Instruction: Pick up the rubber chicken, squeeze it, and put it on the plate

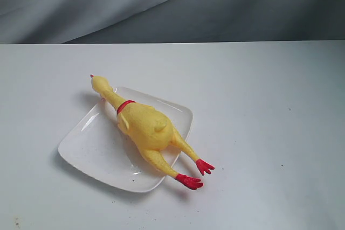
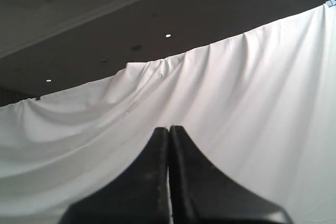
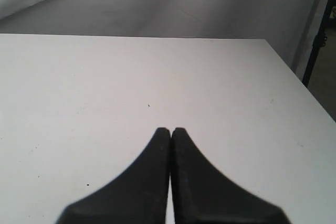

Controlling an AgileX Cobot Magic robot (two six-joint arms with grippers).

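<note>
On the left half of the white table [image 1: 269,90], the white square plate [image 1: 89,146] is being shown resting flat, with one corner turned toward the camera. The rubber chicken [image 1: 144,126] is being carried by that plate, lying lengthwise on a diagonal across its right side. At the left end, the head [image 1: 99,83], with its small red comb, is being held out past the plate's far rim; whether it is touching the table cannot be told. The red neck band [image 1: 125,105] is being seen just inside that rim, and the yellow body is being supported on the plate's surface. Further right, both legs are being extended over the near right rim, and the red feet [image 1: 195,173] are being shown off the plate, down at the table surface. A grey cloth backdrop [image 1: 161,4] is being seen behind the table. In the left wrist view, the left gripper [image 2: 168,129] is being shown with its black fingers pressed together and nothing between them, pointed at a draped white cloth [image 2: 252,108] beneath a dark ceiling [image 2: 105,14]. In the right wrist view, the right gripper [image 3: 171,130] is likewise being shown pinched closed and empty, above the white table surface.
</note>
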